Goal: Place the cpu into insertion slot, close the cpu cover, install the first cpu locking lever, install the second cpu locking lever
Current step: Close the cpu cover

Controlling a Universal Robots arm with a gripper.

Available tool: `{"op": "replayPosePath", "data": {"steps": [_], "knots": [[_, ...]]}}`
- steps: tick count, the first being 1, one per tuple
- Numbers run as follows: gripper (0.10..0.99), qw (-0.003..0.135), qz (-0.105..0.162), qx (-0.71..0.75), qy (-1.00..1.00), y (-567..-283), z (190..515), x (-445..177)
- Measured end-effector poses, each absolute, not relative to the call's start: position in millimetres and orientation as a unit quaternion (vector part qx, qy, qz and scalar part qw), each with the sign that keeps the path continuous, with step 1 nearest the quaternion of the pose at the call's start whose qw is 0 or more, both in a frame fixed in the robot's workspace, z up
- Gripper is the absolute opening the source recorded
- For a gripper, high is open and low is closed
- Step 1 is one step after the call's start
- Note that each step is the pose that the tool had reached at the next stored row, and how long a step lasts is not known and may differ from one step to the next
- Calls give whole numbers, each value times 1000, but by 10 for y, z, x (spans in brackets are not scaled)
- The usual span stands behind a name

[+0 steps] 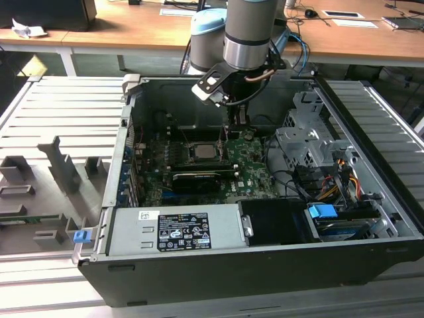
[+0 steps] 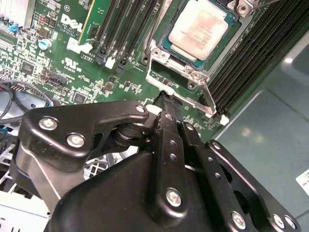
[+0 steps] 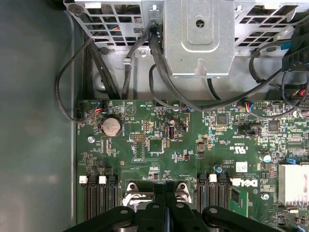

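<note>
Silver cpu [image 2: 199,29] in insertion slot [image 2: 155,60]; jaws together beside slot edge.

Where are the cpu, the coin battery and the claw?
flat square silver-grey cpu [image 2: 199,30]: second wrist view, centre of its metal top.
round silver coin battery [image 3: 111,127]: first wrist view, centre of its face.
black claw [image 3: 166,186]: first wrist view, seam between its fingertips.

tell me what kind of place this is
Probably a robotics lab or workshop: an open computer case sits on a slatted metal table, a robot arm reaches into it, and wooden desks stand behind.
</note>
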State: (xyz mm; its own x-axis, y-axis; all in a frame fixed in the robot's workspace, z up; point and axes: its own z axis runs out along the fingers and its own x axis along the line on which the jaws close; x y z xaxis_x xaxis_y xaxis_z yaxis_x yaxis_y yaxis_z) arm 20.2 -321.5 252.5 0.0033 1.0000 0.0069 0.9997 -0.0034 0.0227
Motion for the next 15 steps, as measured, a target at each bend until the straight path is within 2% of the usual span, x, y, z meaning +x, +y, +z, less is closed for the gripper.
{"op": "replayPosePath", "data": {"steps": [15], "knots": [[106,6,10,708,706,-3215,2525,163]]}}
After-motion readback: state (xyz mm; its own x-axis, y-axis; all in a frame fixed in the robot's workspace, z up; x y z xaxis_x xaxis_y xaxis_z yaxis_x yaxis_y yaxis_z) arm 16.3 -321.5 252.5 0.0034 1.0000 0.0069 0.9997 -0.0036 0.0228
